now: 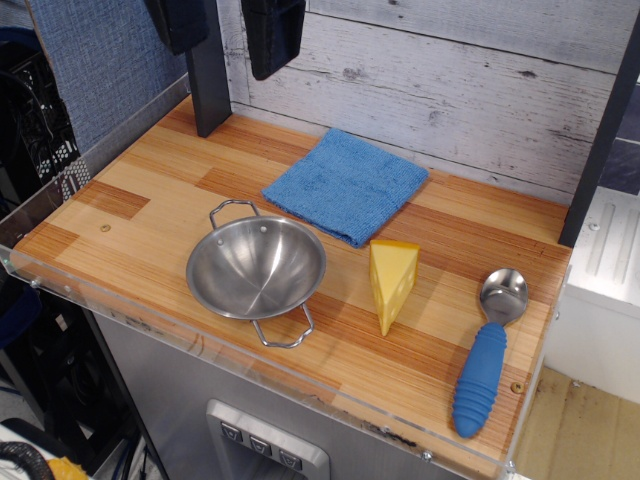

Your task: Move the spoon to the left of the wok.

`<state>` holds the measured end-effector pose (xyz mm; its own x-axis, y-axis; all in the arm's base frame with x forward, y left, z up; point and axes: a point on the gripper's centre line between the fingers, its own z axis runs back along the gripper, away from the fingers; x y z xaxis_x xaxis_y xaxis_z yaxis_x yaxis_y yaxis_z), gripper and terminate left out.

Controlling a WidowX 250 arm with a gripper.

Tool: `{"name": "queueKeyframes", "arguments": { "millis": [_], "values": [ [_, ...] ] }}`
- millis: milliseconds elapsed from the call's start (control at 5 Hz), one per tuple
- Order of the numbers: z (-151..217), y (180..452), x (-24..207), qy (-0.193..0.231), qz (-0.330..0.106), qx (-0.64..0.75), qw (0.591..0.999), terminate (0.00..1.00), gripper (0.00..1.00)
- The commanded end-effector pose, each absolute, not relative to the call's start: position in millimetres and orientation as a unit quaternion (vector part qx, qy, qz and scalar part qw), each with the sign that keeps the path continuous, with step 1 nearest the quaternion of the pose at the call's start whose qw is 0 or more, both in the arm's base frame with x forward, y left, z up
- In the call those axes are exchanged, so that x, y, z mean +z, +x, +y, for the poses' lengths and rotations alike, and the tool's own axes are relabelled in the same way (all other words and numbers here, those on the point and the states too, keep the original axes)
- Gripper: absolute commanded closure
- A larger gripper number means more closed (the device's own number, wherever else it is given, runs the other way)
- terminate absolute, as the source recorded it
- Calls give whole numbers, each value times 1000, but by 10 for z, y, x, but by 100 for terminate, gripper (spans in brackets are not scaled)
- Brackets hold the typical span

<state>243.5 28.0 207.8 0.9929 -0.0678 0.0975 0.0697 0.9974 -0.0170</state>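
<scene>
Nearest the front edge, at the right of the wooden table (150, 190), lies the spoon (487, 350): ribbed blue handle toward the viewer, shiny bowl pointing away, untouched. Just left of it stands a yellow cheese wedge (392, 282), upright and apart from the spoon. Further left sits the wok (256, 266), empty, one wire loop handle facing front and the other facing back. Bare wood to the wok's left is the place the spoon must reach. Behind the cheese and wok, a blue cloth (346, 184) lies flat against the plank wall.

Farthest back, at the top of the view, hangs the gripper (228, 35), its two dark fingers (274, 33) spread with a wide gap, holding nothing, well apart from the spoon.

Judged step: approach and grasp. A sound grip would probably close across the thick handle near its middle, jaws set crosswise to its length. The carry should lift high enough to pass over cheese and wok, or skirt them along the front edge.
</scene>
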Motion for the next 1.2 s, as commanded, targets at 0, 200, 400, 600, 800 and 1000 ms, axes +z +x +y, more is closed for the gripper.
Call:
{"name": "queueKeyframes", "arguments": {
  "millis": [0,200,400,600,800,1000],
  "values": [
    [280,2435,2078,-10,-48,-34,998,0,0],
    [37,2420,2036,5,-49,-48,998,0,0],
    [-232,2389,1979,10,-38,-62,997,0,0],
    [-597,2384,1833,17,-24,-89,996,0,0],
    [-899,2357,1568,26,-13,-93,995,0,0],
    [-1182,2342,1230,-7,-23,-83,996,0,0]
  ]
}}
